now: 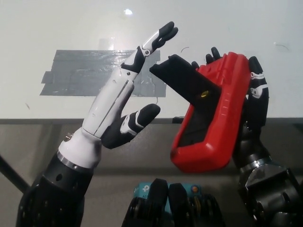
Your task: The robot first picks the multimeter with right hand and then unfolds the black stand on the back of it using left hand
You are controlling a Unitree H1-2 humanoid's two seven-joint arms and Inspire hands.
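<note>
My black right hand (253,113) is shut on the red multimeter (215,120), holding it up with its back facing me. The black stand (182,80) on that back is swung out, its free end pointing up and to the left. My white left hand (120,106) is open just left of the multimeter, with its fingertips (163,34) raised above the stand's free end and its thumb lower down. The left hand does not touch the stand.
A white table (57,23) lies beneath, with a grey tape patch (80,71) on it left of centre. The table's front edge (38,120) runs across the middle of the view, with dark floor below it.
</note>
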